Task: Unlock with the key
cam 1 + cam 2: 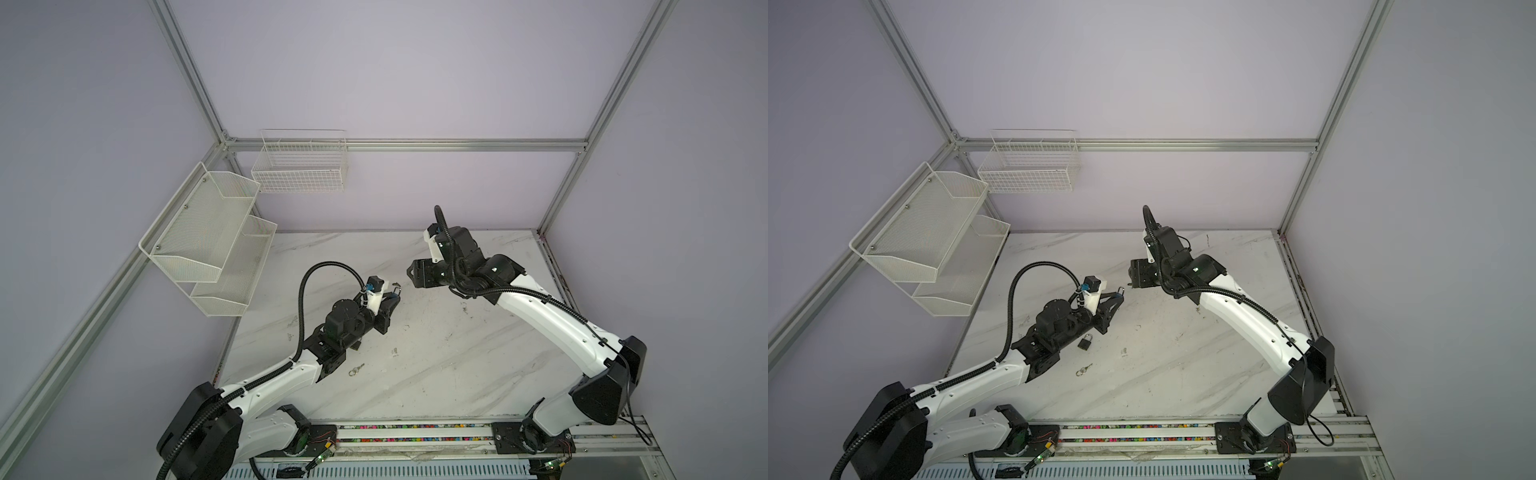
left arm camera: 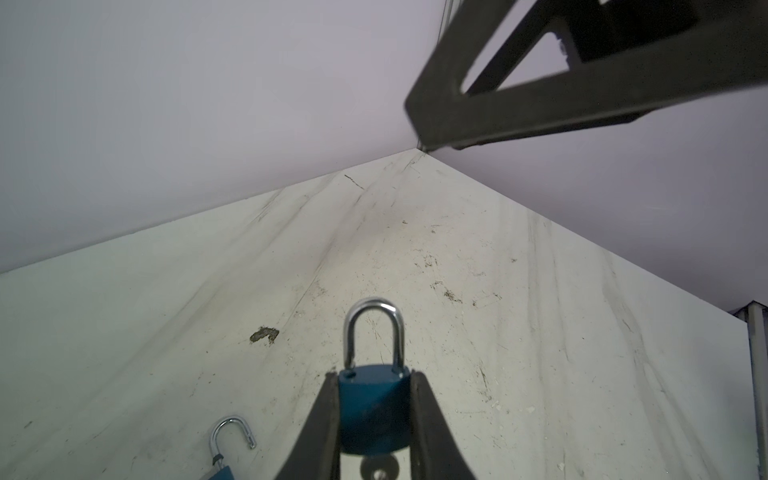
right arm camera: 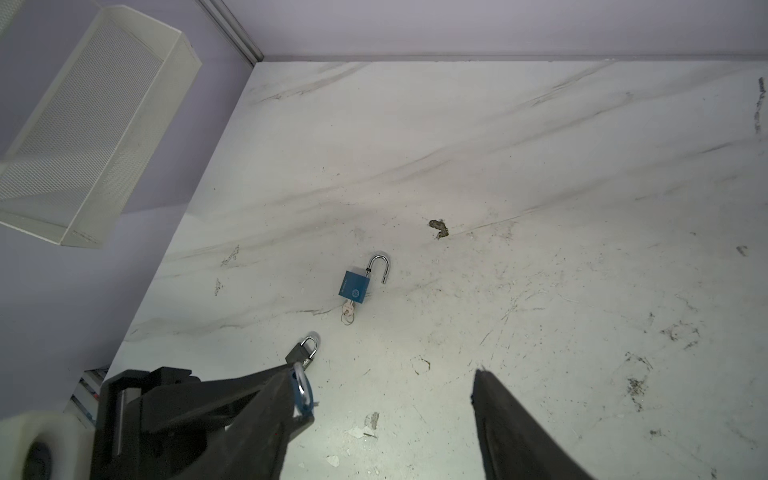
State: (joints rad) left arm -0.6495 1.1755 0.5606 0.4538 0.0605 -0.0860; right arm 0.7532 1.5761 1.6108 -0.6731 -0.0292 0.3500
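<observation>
We look down on a white marble-patterned worktop (image 1: 457, 374), scuffed and speckled with dark marks, with one brown chipped patch (image 3: 439, 228). Lilac walls (image 1: 374, 83) close it in at 9, 12 and 3 o'clock, edged by aluminium frame bars (image 1: 407, 144). On the 9 o'clock wall hangs one white two-tier mesh rack (image 1: 208, 241). One white wire basket (image 1: 299, 174) hangs on the back wall at 11 o'clock.

We count two white-and-black arms, the left arm (image 1: 270, 378) and the right arm (image 1: 552, 320), plus three padlocks and three keys.

The left claw (image 2: 374, 376) clamps the blue padlock with a steel shackle (image 2: 374, 411) by its sides, held up off the worktop just toward 11 o'clock of the middle. We cannot tell whether its shackle is fully seated. A blurred silver key head (image 2: 378, 467) shows at its base.

The right claw (image 3: 382, 370) gapes wide and grips nothing. It hangs at 1 o'clock of the held lock, and one of its fingers (image 3: 266, 415) is just beside that lock.

A second blue padlock (image 3: 355, 284) lies flat with its shackle swung free and a ringed key (image 3: 348, 311) in its base. A small black padlock (image 1: 1086, 341), shackle closed, lies at 8 o'clock beside the left arm. The loose silver key on a ring (image 1: 356, 370) lies alone at 6 o'clock of the black one.
</observation>
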